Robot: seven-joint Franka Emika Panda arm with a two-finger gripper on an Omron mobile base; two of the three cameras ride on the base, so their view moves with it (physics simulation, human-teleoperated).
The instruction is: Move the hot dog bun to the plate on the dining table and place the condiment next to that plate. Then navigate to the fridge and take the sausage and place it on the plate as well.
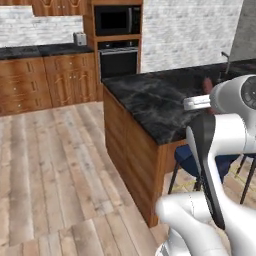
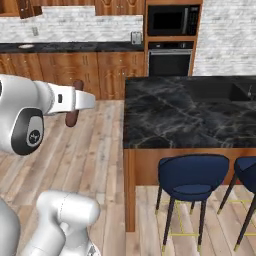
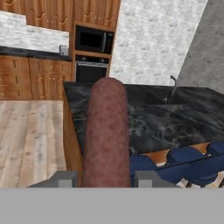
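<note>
Hand [image 3: 105,180] clenched on the sausage [image 3: 106,135], dark reddish-brown, rising from between the two finger tips at the bottom of the hand view up past the frame's middle. Same sausage [image 2: 73,111] seen in the right base view at left of centre, sticking out above and below the white wrist, held over the wooden floor [image 2: 95,165] and well apart from the dining table [image 2: 185,112]. In the left base view, just a sliver of it [image 1: 207,86] peeking above the arm at the right edge.

Dining table with black veined marble top and wooden sides: right half of the right base view, centre to right of the left base view [image 1: 150,100], right of the sausage in the hand view [image 3: 175,118]. Sink tap [image 3: 173,80] on its far side. Blue stools [image 2: 192,177] tucked beside it at lower right. Oven [image 2: 170,60] and microwave [image 2: 172,20] at upper centre-right of the right base view, wooden cabinets [image 2: 70,70] under a black counter [image 2: 75,47] to their left.
</note>
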